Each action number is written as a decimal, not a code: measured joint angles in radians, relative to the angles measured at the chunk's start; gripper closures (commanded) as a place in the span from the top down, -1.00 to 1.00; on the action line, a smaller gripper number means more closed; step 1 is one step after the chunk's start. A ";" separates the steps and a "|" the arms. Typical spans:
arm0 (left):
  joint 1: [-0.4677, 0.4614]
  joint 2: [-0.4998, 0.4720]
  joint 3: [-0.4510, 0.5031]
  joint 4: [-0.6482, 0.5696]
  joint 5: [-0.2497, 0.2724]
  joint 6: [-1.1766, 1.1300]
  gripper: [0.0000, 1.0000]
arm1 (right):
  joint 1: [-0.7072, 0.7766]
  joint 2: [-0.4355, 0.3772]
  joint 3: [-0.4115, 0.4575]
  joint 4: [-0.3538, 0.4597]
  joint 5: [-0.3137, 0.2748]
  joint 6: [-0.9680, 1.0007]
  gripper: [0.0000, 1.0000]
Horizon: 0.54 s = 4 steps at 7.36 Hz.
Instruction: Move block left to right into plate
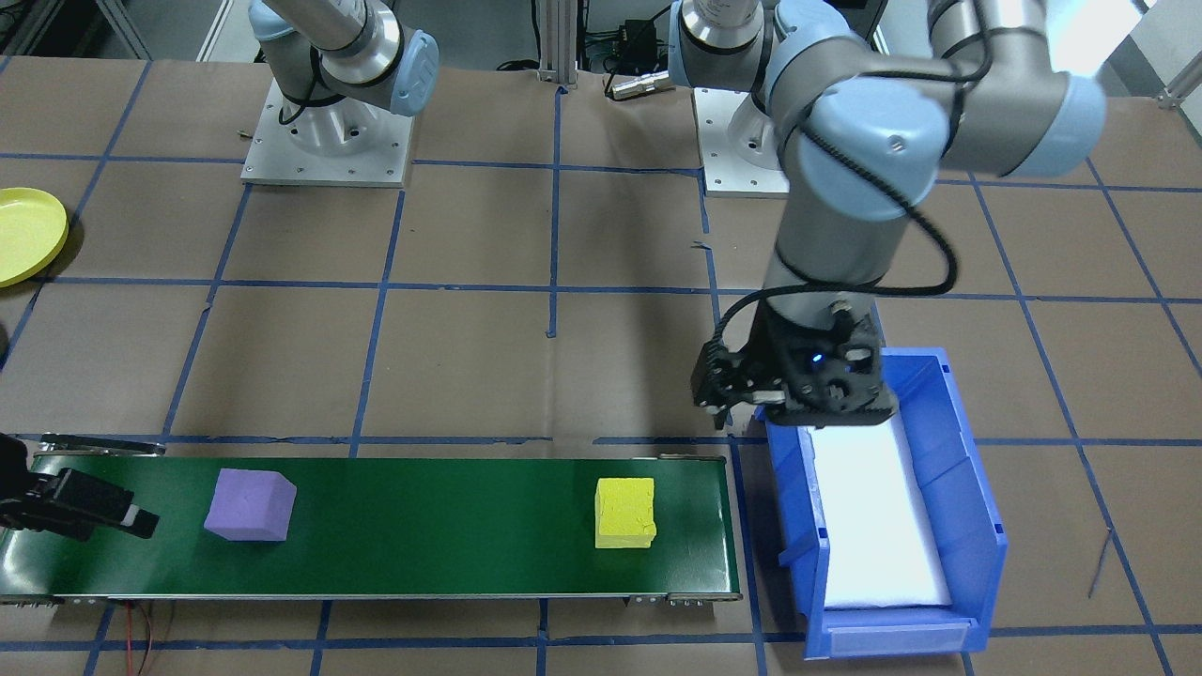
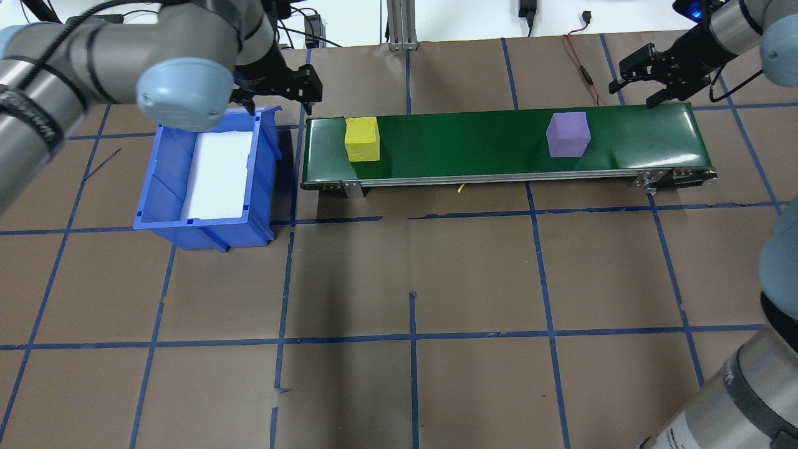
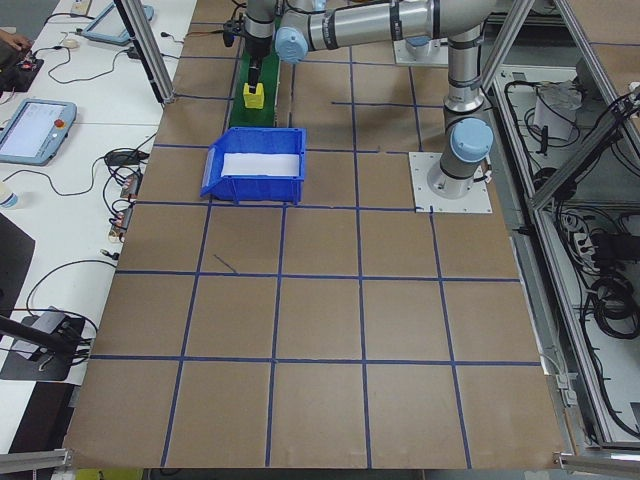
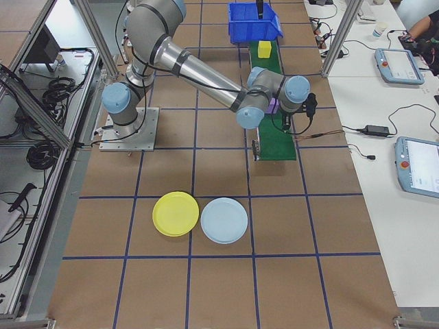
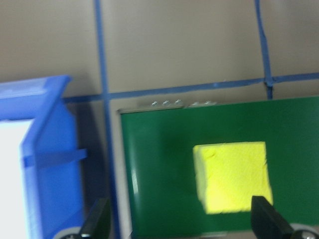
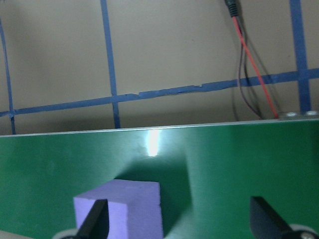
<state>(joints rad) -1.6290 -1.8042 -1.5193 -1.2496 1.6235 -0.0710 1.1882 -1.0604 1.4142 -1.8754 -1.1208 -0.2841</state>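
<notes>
Two blocks sit on the green belt: a yellow block near our left end, just beside the blue bin, and a purple block toward our right end. Our left gripper hovers at the belt's end by the bin, its fingers spread wide and holding nothing; the wrist view shows the yellow block lying off toward one finger instead of centred between them. Our right gripper hangs at the far right end of the belt, jaws likewise apart and empty, with the purple block low in its wrist view. The yellow plate lies well apart from the belt, on the table beside a pale blue plate.

We judge the purple block to be the one in hand, since it has reached the right side. To do this well, we should bring the right gripper directly over the block, square the fingers to two flat faces, and come down until they straddle it before closing. Foam may give, so a gentle squeeze suits. We must carry it to the yellow plate, not the pale one touching it.
</notes>
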 measured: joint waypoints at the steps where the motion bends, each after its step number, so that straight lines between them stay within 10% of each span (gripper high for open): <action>1: 0.035 0.087 -0.010 -0.130 0.003 -0.002 1.00 | 0.033 -0.001 0.007 -0.006 -0.004 0.057 0.99; 4: 0.056 0.265 -0.016 -0.401 0.006 -0.010 1.00 | 0.061 0.001 0.063 -0.046 -0.040 0.102 0.99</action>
<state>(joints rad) -1.5727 -1.5390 -1.5349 -1.6501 1.6297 -0.0814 1.2489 -1.0599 1.4775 -1.9218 -1.1610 -0.1816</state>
